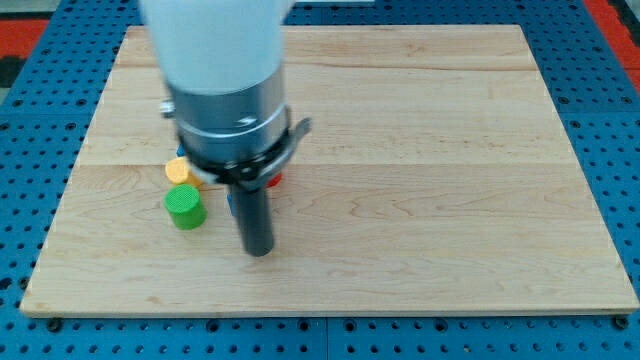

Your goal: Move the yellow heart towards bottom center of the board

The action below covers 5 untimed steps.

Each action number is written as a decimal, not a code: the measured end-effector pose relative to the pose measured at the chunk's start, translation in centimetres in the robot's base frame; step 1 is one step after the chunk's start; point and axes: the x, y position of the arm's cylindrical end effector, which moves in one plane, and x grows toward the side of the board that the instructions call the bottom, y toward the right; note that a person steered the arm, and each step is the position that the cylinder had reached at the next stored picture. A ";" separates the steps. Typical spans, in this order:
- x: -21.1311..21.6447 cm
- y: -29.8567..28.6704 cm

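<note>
My tip point(259, 250) rests on the wooden board point(420, 190) in its lower left part. A yellow block point(179, 171), partly hidden by the arm so its shape is unclear, lies up and to the left of the tip. A green round block point(185, 209) stands just below the yellow one, left of the tip and apart from it. A sliver of a red block point(276, 181) shows right of the rod, and bits of blue point(230, 203) show left of the rod; the arm hides the rest.
The arm's white and grey body point(225, 80) covers the upper left of the board and may hide other blocks. A blue pegboard surface point(610, 120) surrounds the board.
</note>
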 end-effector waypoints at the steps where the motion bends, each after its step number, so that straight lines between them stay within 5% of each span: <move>1: -0.1 -5.3; 2: -1.7 -8.4; 5: -8.7 -4.0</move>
